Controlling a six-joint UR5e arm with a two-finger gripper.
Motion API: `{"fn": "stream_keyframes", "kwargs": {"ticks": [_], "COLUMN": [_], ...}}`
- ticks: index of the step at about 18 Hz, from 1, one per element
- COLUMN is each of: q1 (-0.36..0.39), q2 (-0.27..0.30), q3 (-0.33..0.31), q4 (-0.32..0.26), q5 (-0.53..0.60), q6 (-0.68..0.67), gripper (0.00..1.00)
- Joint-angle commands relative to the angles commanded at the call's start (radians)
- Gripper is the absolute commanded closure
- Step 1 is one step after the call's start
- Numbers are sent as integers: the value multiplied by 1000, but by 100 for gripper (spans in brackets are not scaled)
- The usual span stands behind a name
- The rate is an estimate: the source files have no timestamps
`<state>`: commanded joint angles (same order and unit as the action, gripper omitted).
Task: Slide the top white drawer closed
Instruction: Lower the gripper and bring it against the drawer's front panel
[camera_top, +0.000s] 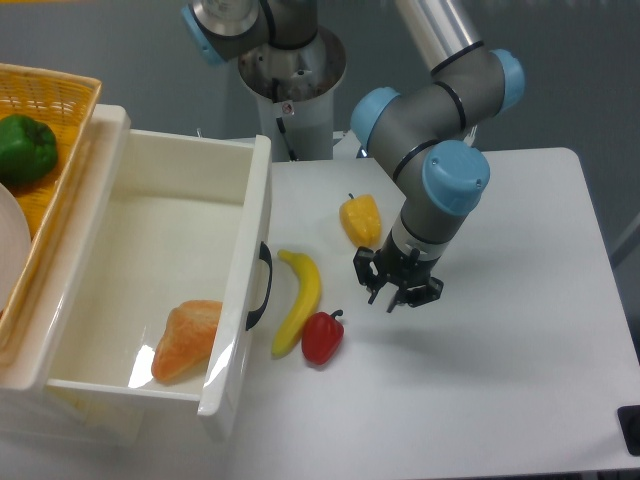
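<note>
The top white drawer (150, 240) is pulled out to the right, open, at the left of the table. Its panelled front (240, 300) carries a curved black handle (262, 287). An orange piece of bread (188, 338) lies inside it. My gripper (398, 288) hangs over the table to the right of the drawer front, well apart from it, pointing down. Its short dark fingers stand slightly apart and hold nothing.
A banana (298, 300), a red pepper (322, 338) and a yellow pepper (361, 219) lie on the white table (500, 350) between the drawer front and my gripper. A yellow wicker basket (60, 100) with a green pepper (25, 148) sits on top at far left.
</note>
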<state>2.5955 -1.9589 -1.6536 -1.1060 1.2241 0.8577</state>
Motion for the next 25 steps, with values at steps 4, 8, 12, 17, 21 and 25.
{"fn": "stream_keyframes", "kwargs": {"ticks": [4, 8, 12, 17, 21, 25], "q1": [-5, -6, -29, -25, -41, -57], "q2": [2, 6, 37, 81, 103, 103], "q3": [-5, -12, -14, -14, -17, -17], "q4": [-2, -8, -17, -104, -162, -216], "q5": [-46, -100, -147, -227, -236, -241], "q6": [-60, -60, -80, -108, -109, -108], "gripper": [100, 100, 100, 100, 100, 100]}}
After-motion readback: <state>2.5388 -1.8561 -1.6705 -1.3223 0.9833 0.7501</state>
